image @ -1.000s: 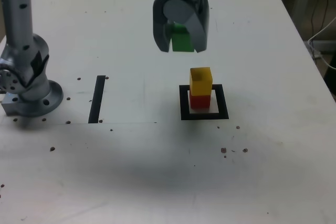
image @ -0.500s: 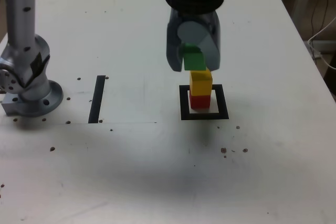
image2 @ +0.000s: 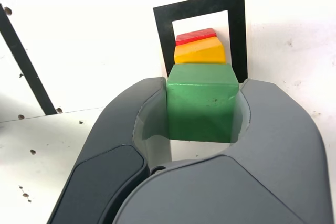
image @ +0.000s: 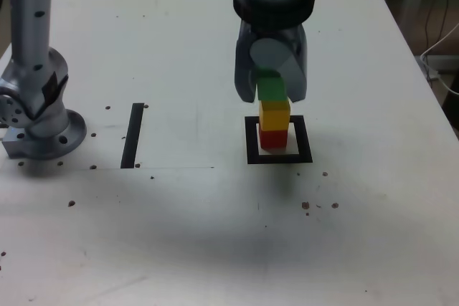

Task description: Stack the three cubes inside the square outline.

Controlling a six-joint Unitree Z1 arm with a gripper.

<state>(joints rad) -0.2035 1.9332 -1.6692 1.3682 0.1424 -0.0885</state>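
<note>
Gripper [image: 271, 92] has come down and toward the exterior view's right, so the green cube [image: 272, 89], pinched between the fingers, now sits just over the yellow cube [image: 275, 115] (contact unclear). Yellow rests on the red cube [image: 273, 137] inside the square outline [image: 252, 141] on the counter [image: 179, 48]; I judge green still has to be lined up and lowered onto yellow before release.

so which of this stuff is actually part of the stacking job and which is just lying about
Part of the job:
- green cube, held in the gripper
- yellow cube
- red cube
- square outline

Just there:
- narrow black strip
- table
</note>
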